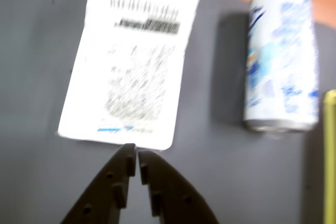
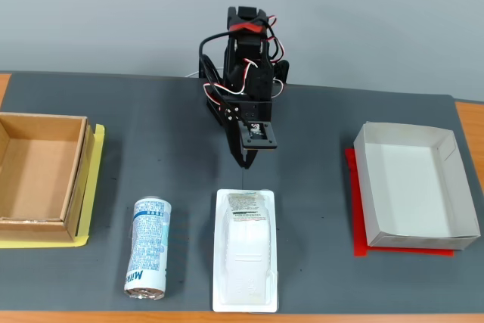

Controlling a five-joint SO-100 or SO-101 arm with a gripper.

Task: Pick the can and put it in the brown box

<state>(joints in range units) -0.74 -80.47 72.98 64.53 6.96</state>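
In the fixed view the arm (image 2: 243, 73) stands at the far middle of the dark grey mat (image 2: 318, 134), folded over itself with its upper joints stacked high and the forearm tipped forward and down, so the gripper (image 2: 244, 163) points at the mat just behind the white tray package (image 2: 246, 251). The wrist view shows the gripper (image 1: 136, 156) from above: its two dark fingers meet at the tips with only a hairline between them, closed on nothing, and the tips hover at the near edge of the package's printed label (the print is too blurred to read).

The can (image 2: 149, 246) lies on its side on the mat, left of the package in the fixed view and apart from it; in the wrist view the can (image 1: 282, 56) lies off to the right, well clear of the fingers. The brown box (image 2: 76, 179) sits at the mat's left edge on a yellow sheet (image 2: 94, 187), beyond the can. A white paper box (image 2: 446, 187) rests on a red sheet (image 2: 354, 202) at the right.
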